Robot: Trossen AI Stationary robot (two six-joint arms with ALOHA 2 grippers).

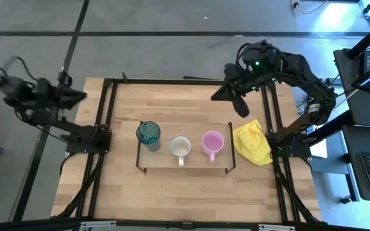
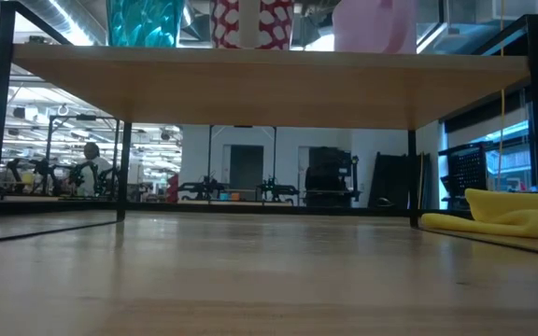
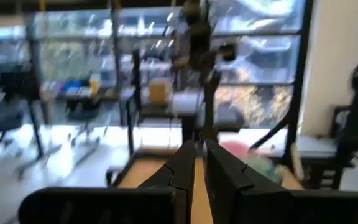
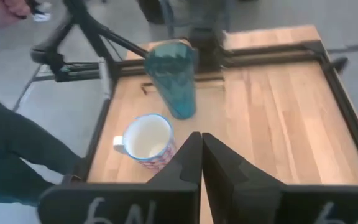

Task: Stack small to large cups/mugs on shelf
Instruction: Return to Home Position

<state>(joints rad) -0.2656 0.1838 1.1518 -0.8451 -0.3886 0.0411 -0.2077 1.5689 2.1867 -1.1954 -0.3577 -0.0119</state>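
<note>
Three cups are set in a row on the shelf (image 1: 196,161), upright and apart from each other. The tumbler (image 1: 148,133) is placed at the left end, the white mug (image 1: 181,147) in the middle and the pink mug (image 1: 212,142) toward the right. Both mug handles are turned toward the high view's lower edge. The shelf is stood mid-table (image 1: 172,192). A yellow cloth (image 1: 252,142) is laid on the table just beside the shelf's right end. The left hand (image 3: 199,149) is held at the table's left edge, well apart from the shelf, with its fingers together. The right hand (image 4: 201,140) is raised over the far right part of the table, with its fingers together. A person's dark-clothed leg (image 4: 11,162) is seen beside the table in the right wrist view.
</note>
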